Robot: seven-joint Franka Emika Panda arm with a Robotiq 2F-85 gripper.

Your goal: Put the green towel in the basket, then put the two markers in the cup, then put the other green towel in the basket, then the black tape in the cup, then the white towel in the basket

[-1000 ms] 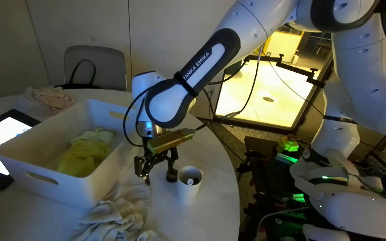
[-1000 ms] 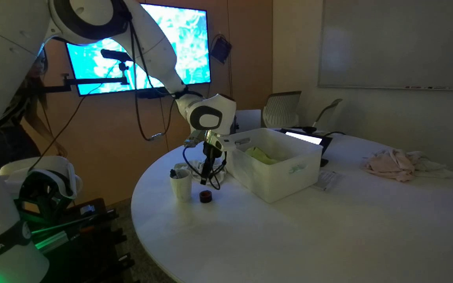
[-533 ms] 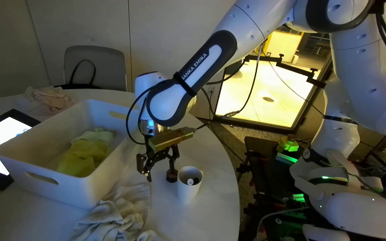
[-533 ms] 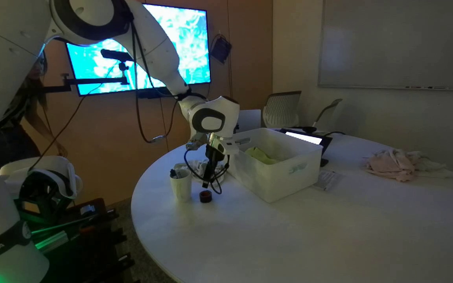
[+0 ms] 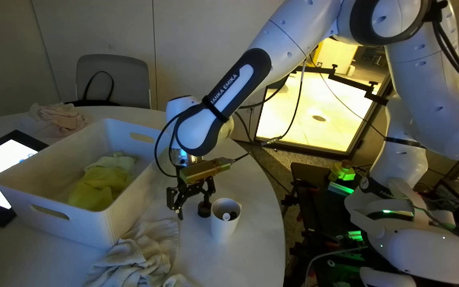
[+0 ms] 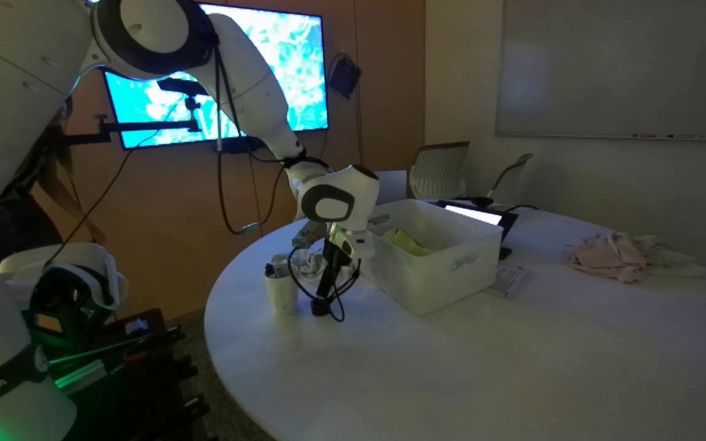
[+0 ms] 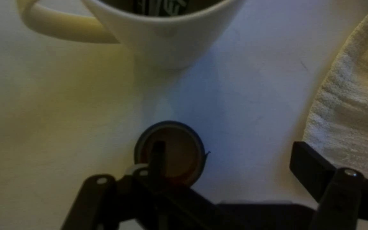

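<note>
The tool [image 7: 229, 150] is wide open and has hold of nothing. One of its fingers [image 7: 158, 159] is over the hole in the roll of black tape [image 5: 204, 212], but I can't tell if it dips inside. The tape sits on the table [image 6: 512, 380], near the white mug [image 5: 223, 230], which stands up with markers [image 5: 226, 216] in it. The white towel [image 5: 146, 255] lies all rumpled just beside the white basket [image 5: 82, 227]. Two green towels [image 5: 99, 184] are inside the basket. A pink cloth [image 6: 610, 260] lies well apart.
</note>
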